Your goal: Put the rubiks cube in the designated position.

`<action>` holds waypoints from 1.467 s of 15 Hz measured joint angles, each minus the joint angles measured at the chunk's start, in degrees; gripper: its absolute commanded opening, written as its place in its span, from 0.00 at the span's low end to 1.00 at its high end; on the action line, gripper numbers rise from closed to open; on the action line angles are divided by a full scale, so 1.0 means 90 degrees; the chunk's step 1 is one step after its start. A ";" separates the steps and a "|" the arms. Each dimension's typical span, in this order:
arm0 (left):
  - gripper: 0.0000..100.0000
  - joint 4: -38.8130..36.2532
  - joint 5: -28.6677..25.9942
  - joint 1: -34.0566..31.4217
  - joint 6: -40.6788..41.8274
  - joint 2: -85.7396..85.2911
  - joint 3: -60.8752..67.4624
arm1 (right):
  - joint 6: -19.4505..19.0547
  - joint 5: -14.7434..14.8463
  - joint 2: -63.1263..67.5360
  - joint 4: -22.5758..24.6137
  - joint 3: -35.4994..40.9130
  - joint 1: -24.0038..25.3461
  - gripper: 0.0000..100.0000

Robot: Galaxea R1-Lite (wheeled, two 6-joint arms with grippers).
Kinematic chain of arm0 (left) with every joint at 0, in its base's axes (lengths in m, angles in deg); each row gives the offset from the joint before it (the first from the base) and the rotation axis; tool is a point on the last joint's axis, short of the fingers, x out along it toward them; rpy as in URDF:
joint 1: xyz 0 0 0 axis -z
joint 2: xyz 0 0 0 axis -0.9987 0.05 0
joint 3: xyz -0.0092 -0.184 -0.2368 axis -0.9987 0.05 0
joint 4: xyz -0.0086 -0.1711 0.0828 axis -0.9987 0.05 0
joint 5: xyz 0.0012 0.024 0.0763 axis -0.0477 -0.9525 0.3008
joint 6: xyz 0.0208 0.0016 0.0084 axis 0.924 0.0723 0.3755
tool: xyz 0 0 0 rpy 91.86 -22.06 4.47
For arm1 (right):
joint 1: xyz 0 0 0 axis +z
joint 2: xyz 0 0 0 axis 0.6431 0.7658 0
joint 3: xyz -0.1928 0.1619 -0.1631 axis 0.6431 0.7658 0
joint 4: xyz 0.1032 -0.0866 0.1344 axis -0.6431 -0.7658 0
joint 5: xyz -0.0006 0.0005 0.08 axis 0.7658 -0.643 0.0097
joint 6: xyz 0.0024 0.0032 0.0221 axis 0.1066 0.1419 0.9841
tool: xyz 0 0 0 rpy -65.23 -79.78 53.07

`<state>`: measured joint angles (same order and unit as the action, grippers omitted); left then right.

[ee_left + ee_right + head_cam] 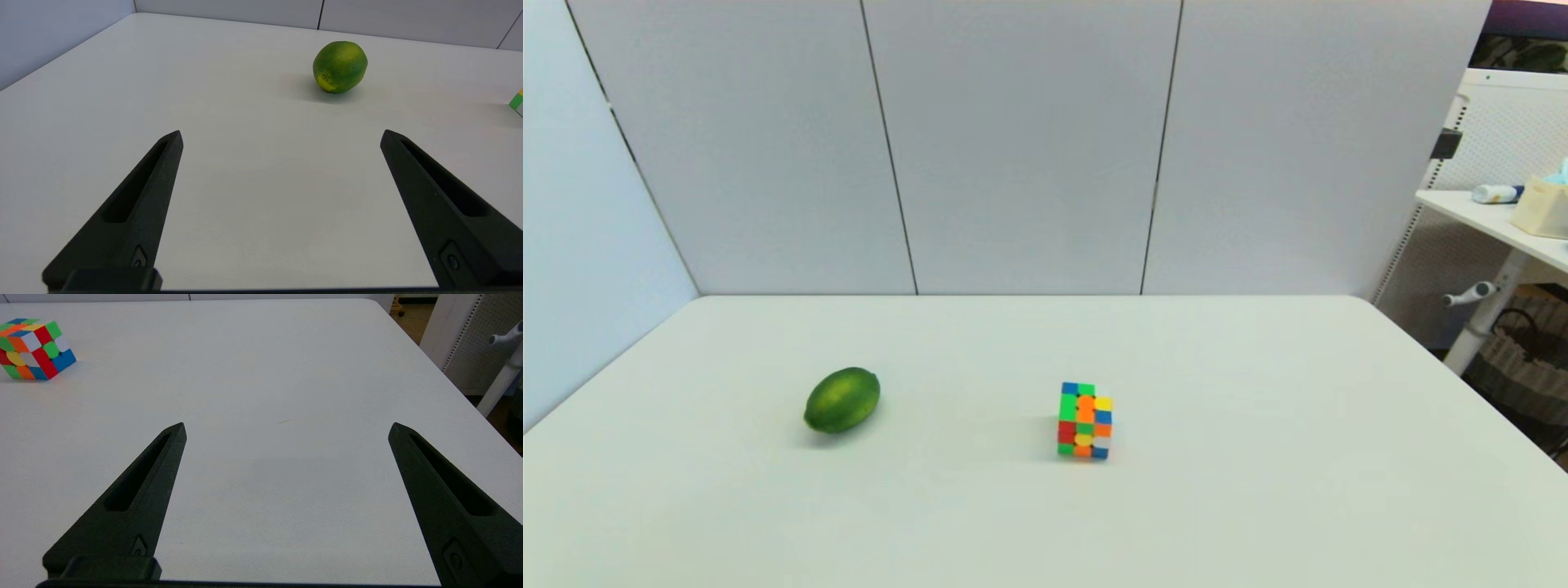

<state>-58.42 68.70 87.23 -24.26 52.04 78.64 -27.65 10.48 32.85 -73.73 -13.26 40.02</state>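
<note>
The two long black fingers of the left gripper (281, 134) are seen spread wide over bare tabletop, with nothing held between them. The fingers of the right gripper (287, 426) are likewise parted to their full spread and nothing is gripped. Neither arm is shown in the head view, so both are judged to be drawn back at the near edge of the white table (1258, 490), a readiness posture in which the jaws are kept open for a first reach.

Ahead of the right gripper, off towards the table's middle and well apart from its fingers, the small scrambled stickerless puzzle cube of green, orange, blue, yellow, red and white squares, the rubiks cube (1085, 420), is found resting flat on one face. It is untouched. The oval green lime (841, 399) lies well to its left, ahead of the left gripper, and is not part of the job.

No container, tray or mat is shown on the table; nothing is held in anything. The designated position is not marked on the plain surface and cannot be picked out. The task is judged not yet begun, the right arm being the nearer to the cube.
</note>
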 measured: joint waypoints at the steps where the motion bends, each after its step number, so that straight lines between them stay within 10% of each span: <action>1: 1.00 0.0000 0.0001 0.0000 -0.0004 0.0000 0.0000 | 0.0003 -0.0003 0.0000 0.0000 -0.0003 0.0000 1.00; 22: 1.00 0.0042 -0.0015 0.0000 0.0461 0.0003 -0.0001 | -0.0003 -0.0003 0.0000 0.0003 -0.0003 0.0000 1.00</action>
<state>-58.05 68.57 87.23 -20.12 52.06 78.63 -27.67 10.45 32.85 -73.70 -13.29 40.02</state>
